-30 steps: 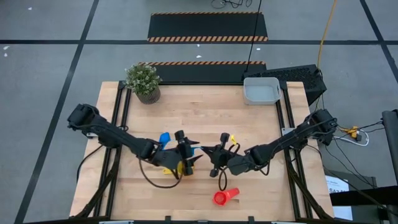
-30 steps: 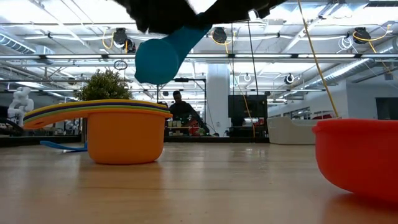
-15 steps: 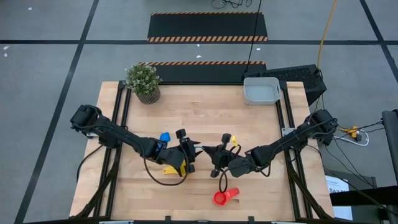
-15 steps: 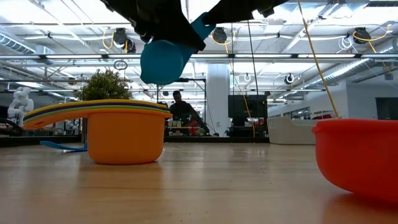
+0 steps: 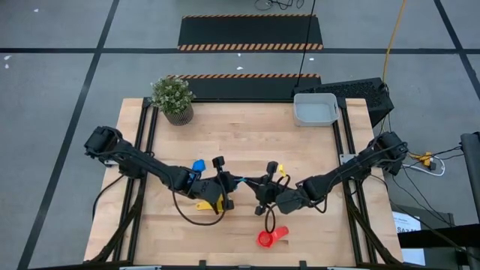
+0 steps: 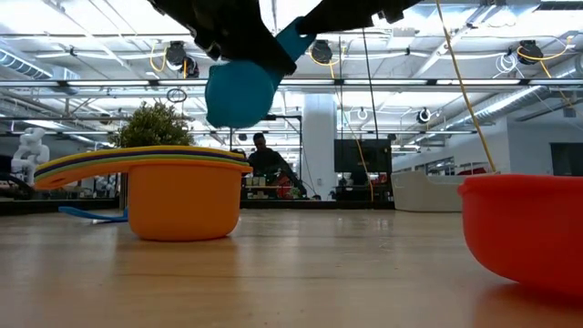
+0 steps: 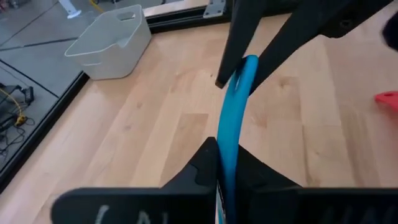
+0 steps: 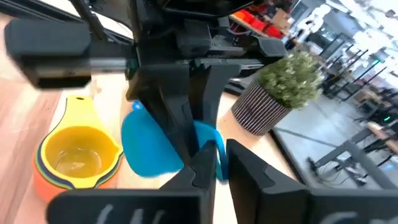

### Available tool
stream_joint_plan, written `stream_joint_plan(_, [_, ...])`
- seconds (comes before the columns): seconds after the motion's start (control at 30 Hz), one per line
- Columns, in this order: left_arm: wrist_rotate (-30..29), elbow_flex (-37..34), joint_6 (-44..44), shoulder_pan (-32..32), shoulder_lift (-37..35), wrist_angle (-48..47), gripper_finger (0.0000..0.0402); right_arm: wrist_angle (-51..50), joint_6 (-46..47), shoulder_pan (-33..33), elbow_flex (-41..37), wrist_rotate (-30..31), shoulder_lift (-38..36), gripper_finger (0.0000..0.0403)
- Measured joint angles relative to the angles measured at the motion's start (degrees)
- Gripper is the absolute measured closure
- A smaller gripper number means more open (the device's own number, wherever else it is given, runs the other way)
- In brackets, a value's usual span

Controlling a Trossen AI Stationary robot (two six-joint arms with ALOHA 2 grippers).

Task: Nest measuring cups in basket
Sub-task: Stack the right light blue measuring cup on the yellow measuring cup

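A light blue measuring cup (image 6: 239, 91) hangs in the air over the middle of the table, between my two grippers. My left gripper (image 5: 227, 184) is shut on it from the table's left, and my right gripper (image 5: 257, 185) from the right. Below and to the left, a stack of nested cups (image 6: 182, 196) stands on its orange bottom cup, with a yellow cup (image 8: 78, 155) innermost. Another blue cup (image 5: 198, 166) lies beside the left arm, and a red cup (image 5: 270, 238) near the front edge. The grey basket (image 5: 315, 109) stands at the far right. My left gripper pinches the light blue cup between its two fingers where the handle meets the bowl (image 7: 225, 146), coming slanting down from the table's left. The cup is clear of the table and tilted, bowl low. My right gripper pinches the handle's free end (image 8: 210, 138) between its two fingers, nearly level from the table's right and in line with the handle. The bowl (image 8: 146, 149) hangs beyond the fingers, lower than the handle.
A potted plant (image 5: 174, 97) stands at the far left corner. Bare wood lies between the arms and the basket.
My left gripper has shut on the light blue cup, which the right gripper held up by its handle. The cup has stayed in the air at about the same spot.
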Motion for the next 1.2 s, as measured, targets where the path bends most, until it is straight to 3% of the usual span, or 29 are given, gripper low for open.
stream_joint_plan(0.17, [-1.59,-0.24,-0.06,-2.47,-5.51,-1.26,0.0394,-2.64,-0.92,2.73,-0.02,2.89,-3.17,0.0338])
stream_joint_plan(0.33, [-11.3,-0.27,1.65,-8.54,-11.35,-1.75,0.0396,-4.22,0.13,4.7,-0.02,2.77,-5.34,0.0297])
stream_joint_plan(0.5, [-17.57,-0.29,10.23,-13.8,-12.42,8.53,0.0394,-3.76,2.58,4.17,-0.04,-0.52,-4.94,0.0268])
stream_joint_plan(0.73, [-11.61,-0.42,22.03,-14.65,-10.09,25.76,0.0394,0.99,6.41,1.64,-0.06,-10.54,-4.94,0.0248])
stream_joint_plan(0.97, [3.14,-0.39,28.94,-11.61,-7.29,41.51,0.0397,5.91,6.33,2.08,-0.06,-13.93,-4.94,0.0245])
stream_joint_plan(1.2, [11.62,-0.37,29.44,-7.36,-2.92,51.87,0.0394,11.18,7.74,2.58,-0.06,-15.5,-4.94,0.0245])
